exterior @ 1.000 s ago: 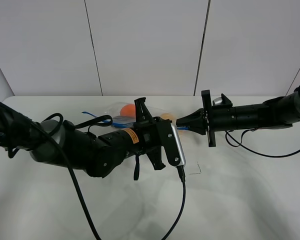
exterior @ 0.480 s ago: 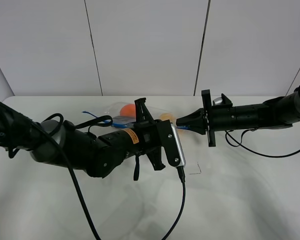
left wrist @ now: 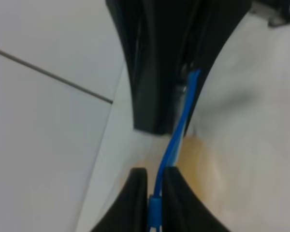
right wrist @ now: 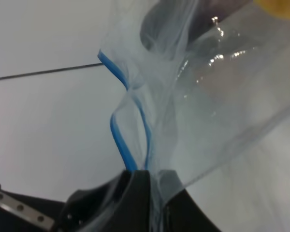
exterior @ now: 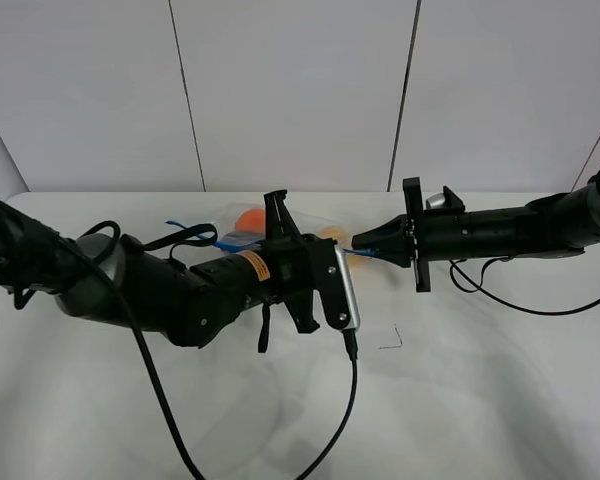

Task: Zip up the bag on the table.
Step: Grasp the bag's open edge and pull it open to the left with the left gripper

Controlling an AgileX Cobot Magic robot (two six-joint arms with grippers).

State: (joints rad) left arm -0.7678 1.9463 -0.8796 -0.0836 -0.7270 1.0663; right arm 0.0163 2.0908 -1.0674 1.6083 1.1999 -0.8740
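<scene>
Risk, first: the blue zipper strip [right wrist: 120, 140] looks slack and twisted near the bag's [exterior: 230, 222] corner. If the two tracks aren't lined up when a gripper slides along, I'd expect parts of the strip to stay open.
Risk, second: a hard pull could drag the light, crinkly bag, or tug the strip out of a pinch.
Left gripper [left wrist: 155, 191]: clenched on the strip, one finger on each side, close to the bag end that the other gripper holds.
Right gripper [right wrist: 152, 186]: clenched too, grasping the strip's end along with a bunch of clear film at the bag's corner.
Bag: resting on the table [exterior: 480, 390], mostly hidden behind the left arm. An orange [exterior: 250, 214] shows through it.
</scene>
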